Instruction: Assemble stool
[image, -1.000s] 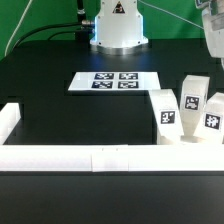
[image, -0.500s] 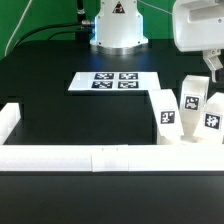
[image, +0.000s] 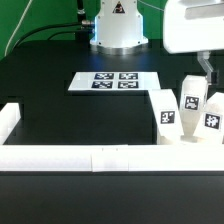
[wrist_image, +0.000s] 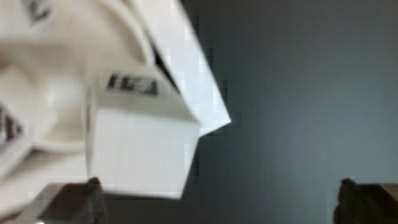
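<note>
Three white tagged leg blocks stand together at the exterior view's right: one (image: 165, 108) on the left, one (image: 192, 97) behind, one (image: 213, 116) at the far right. My gripper (image: 211, 80) hangs just above the back and right blocks. In the wrist view the gripper (wrist_image: 222, 205) is open, its dark fingers (wrist_image: 75, 200) wide apart and holding nothing. A blurred white leg block (wrist_image: 146, 135) lies below, nearer one finger. The round seat is partly in view, under the leg blocks.
The marker board (image: 115, 81) lies flat in the middle of the black table. A long white rail (image: 90, 157) runs along the front, with a short arm (image: 8, 120) at the exterior view's left. The arm's white base (image: 118, 28) stands at the back.
The gripper has come into the exterior view from the top right and turned mostly in place, rising slightly. The blocks have not moved.
</note>
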